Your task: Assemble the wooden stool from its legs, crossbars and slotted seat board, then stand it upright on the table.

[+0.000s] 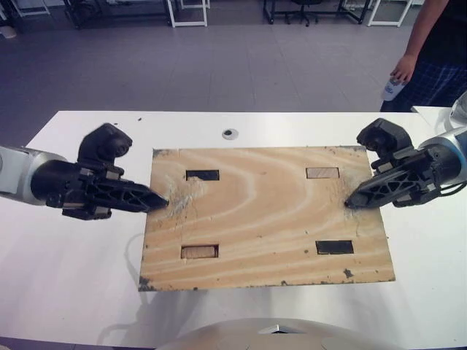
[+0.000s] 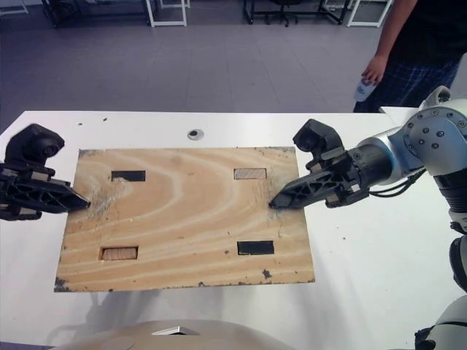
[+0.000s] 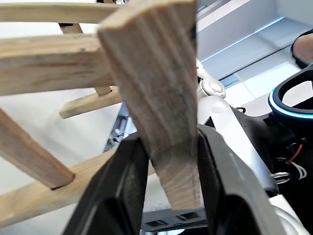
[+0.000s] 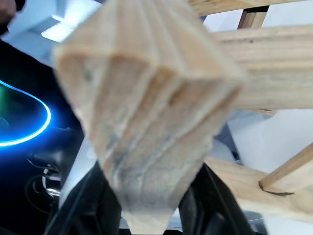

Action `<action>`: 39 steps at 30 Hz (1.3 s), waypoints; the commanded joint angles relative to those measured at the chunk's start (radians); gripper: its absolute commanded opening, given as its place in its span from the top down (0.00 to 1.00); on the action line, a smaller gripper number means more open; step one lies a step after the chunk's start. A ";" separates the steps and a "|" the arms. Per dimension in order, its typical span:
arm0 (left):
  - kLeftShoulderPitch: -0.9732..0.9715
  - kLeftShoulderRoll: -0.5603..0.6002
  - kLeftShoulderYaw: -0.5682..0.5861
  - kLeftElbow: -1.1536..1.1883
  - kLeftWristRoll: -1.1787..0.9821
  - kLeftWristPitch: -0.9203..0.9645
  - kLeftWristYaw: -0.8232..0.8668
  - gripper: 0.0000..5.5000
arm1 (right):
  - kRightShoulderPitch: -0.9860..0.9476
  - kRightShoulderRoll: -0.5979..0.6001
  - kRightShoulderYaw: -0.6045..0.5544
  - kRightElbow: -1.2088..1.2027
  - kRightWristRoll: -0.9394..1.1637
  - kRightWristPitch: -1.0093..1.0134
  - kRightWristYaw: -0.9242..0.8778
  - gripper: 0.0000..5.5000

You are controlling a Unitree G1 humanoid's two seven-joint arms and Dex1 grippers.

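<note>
The slotted seat board (image 1: 263,215) lies flat, face up, over the white table (image 1: 73,277). My left gripper (image 1: 162,200) is shut on its left edge and my right gripper (image 1: 349,202) is shut on its right edge. Two slots look dark (image 1: 202,175) and two show wood (image 1: 322,173). In the left wrist view the board's edge (image 3: 156,98) sits clamped between the black fingers (image 3: 122,196), with legs and crossbars (image 3: 49,63) joined under the board. The right wrist view shows the board's edge (image 4: 146,122) in the same kind of grip, with crossbars (image 4: 274,63) beyond.
A small round fitting (image 1: 230,133) sits in the table just behind the board. Bare table surface runs along both sides and in front of the board. The corner of a second white table (image 1: 438,113) stands at the far right.
</note>
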 commanded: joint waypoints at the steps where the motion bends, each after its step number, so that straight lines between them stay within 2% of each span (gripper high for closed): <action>1: 0.120 -0.184 -0.012 0.114 -0.058 -0.133 0.269 0.76 | 0.153 0.105 -0.068 0.249 0.211 -0.019 -0.178 0.76; 2: 0.135 -0.228 -0.013 0.130 -0.016 -0.155 0.326 0.76 | 0.205 0.145 -0.090 0.277 0.214 -0.058 -0.276 0.69; 5: 0.147 -0.323 0.000 0.169 0.076 -0.190 0.450 0.60 | 0.312 0.201 -0.173 0.307 0.262 -0.138 -0.501 0.56; 9: 0.168 -0.359 0.092 0.210 0.062 -0.195 0.500 0.46 | 0.326 0.249 -0.317 0.356 0.319 -0.213 -0.682 0.41; 12: 0.187 -0.343 0.228 0.253 0.067 -0.230 0.491 0.35 | 0.415 0.203 -0.531 0.344 0.319 -0.276 -0.694 0.33; 14: 0.228 -0.335 0.384 0.284 0.174 -0.350 0.445 0.27 | 0.557 0.186 -0.702 0.270 0.199 -0.382 -0.643 0.33; 16: 0.259 -0.367 0.480 0.304 0.337 -0.528 0.439 0.25 | 0.640 0.260 -0.770 0.237 0.007 -0.592 -0.676 0.33; 17: 0.269 -0.402 0.494 0.308 0.436 -0.635 0.459 0.25 | 0.652 0.326 -0.763 0.233 -0.122 -0.733 -0.730 0.33; 20: 0.318 -0.552 0.409 0.270 0.813 -0.973 0.600 0.25 | 0.620 0.549 -0.683 0.313 -0.555 -1.203 -0.939 0.33; 22: 0.330 -0.641 0.351 0.269 0.988 -1.109 0.688 0.25 | 0.575 0.650 -0.690 0.399 -0.688 -1.385 -1.007 0.33; 24: 0.352 -0.693 0.304 0.262 1.118 -1.201 0.720 0.25 | 0.536 0.699 -0.702 0.466 -0.774 -1.497 -1.030 0.33; 30: 0.310 -0.805 0.334 0.327 1.297 -1.331 0.800 0.25 | 0.442 0.777 -0.724 0.648 -0.991 -1.716 -1.042 0.33; 34: 0.284 -0.849 0.346 0.318 1.350 -1.346 0.823 0.25 | 0.433 0.800 -0.674 0.693 -1.148 -1.800 -1.022 0.33; 39: 0.252 -0.867 0.344 0.311 1.397 -1.341 0.811 0.25 | 0.428 0.832 -0.689 0.713 -1.208 -1.841 -1.022 0.33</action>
